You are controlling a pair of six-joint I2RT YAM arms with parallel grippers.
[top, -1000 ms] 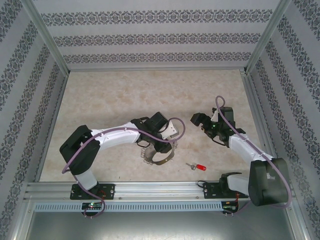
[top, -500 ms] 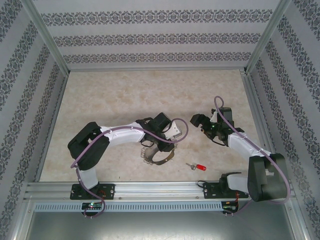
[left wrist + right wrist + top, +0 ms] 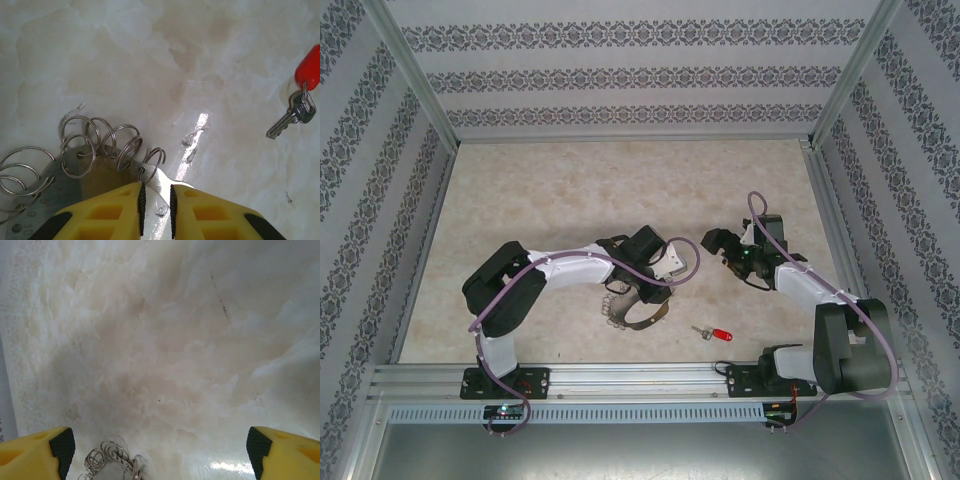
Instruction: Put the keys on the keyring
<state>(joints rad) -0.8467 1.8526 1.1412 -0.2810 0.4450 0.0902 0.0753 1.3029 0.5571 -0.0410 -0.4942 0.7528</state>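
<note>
The keyring [image 3: 638, 318], a grey metal hoop edged with wire loops, lies on the pale table near the front. My left gripper [image 3: 638, 292] hangs over its far rim. In the left wrist view the yellow fingers [image 3: 110, 210] stand close together with a narrow gap [image 3: 156, 200]. The keyring's [image 3: 55, 180] bright rim and one wire loop [image 3: 152, 162] sit at the mouth of that gap; whether the pads pinch it is unclear. The key [image 3: 717, 333], red-headed [image 3: 310, 70] with a short silver blade, lies alone to the right. My right gripper [image 3: 718, 243] hovers wide open behind it.
Patterned walls with metal posts enclose the table on three sides, and a metal rail [image 3: 640, 378] runs along the front edge. In the right wrist view the ring's wire loops [image 3: 112, 460] show low between the spread fingertips [image 3: 62, 445] over bare marbled surface.
The left arm's elbow has swung to the right and its jaws have narrowed over the keyring's rim. The right arm's elbow has shifted a little. Key and keyring lie where they were.
</note>
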